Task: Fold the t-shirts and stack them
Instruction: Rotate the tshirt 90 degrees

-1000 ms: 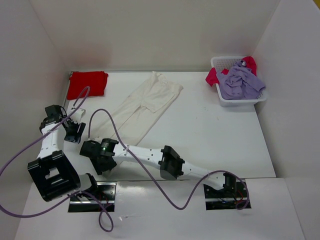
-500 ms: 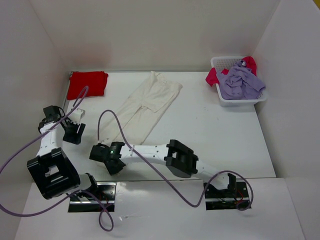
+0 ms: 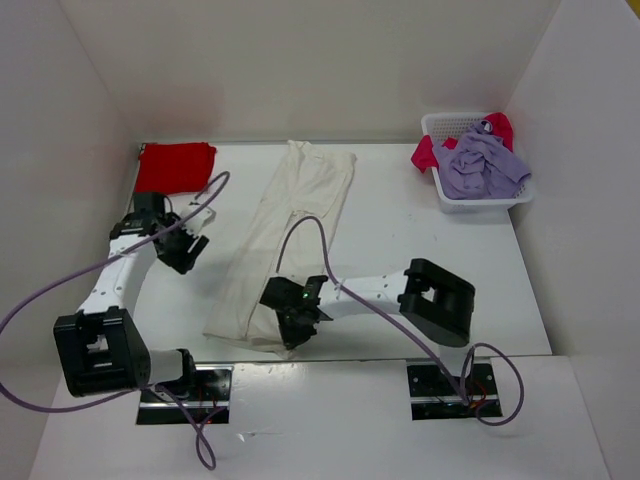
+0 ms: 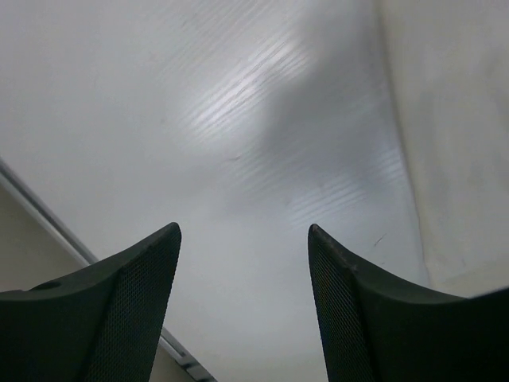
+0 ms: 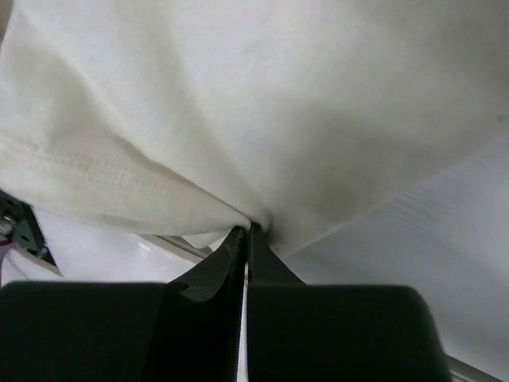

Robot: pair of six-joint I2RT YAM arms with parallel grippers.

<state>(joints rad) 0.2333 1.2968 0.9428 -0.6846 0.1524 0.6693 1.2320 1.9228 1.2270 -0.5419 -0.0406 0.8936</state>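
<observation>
Plain red t-shirt (image 3: 175, 167), plain off-white trousers (image 3: 300, 215), lavender t-shirt (image 3: 485, 168), pinkish-red t-shirt (image 3: 424, 153). The mesh basket (image 3: 478, 203) and counter (image 3: 430, 250) are white; the cables (image 3: 60, 284) are purple.

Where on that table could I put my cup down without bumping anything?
Best between the off-white trousers and the basket: wide bare table there. The left and near middle are crowded: red shirt, open left fingers, and right fingers pinching the off-white trousers' near edge.
</observation>
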